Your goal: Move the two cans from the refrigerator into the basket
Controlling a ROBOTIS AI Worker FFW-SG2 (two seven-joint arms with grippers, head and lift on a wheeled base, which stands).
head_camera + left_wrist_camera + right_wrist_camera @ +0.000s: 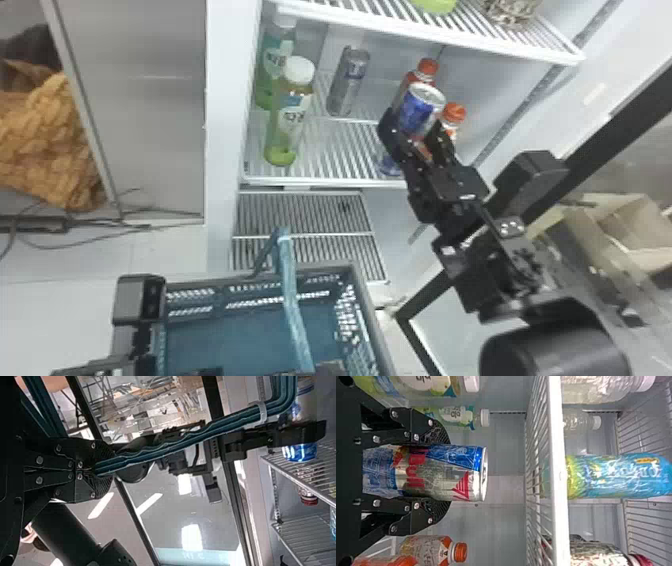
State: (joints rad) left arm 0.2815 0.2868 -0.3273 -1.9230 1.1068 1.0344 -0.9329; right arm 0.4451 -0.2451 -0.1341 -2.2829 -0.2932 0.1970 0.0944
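In the head view my right gripper (416,131) is shut on a blue and silver can (419,111), upright at the middle shelf's front right. The right wrist view has the can (443,471) between both fingers of this gripper (440,473). A second, silver can (348,82) stands farther back on that shelf. At the bottom edge, partly cut off, is my left gripper (325,369), by the handle (295,305) of the blue-green basket (372,320). The left wrist view has the left gripper (95,470) shut on this handle (178,446).
Green-labelled bottles (290,117) stand at the shelf's left, orange-capped bottles (454,114) right behind the held can. An upper wire shelf (425,32) hangs above, its front edge (558,471) near the can's top. A lower rack (305,212) lies beyond the basket; the dark door frame (595,140) is at right.
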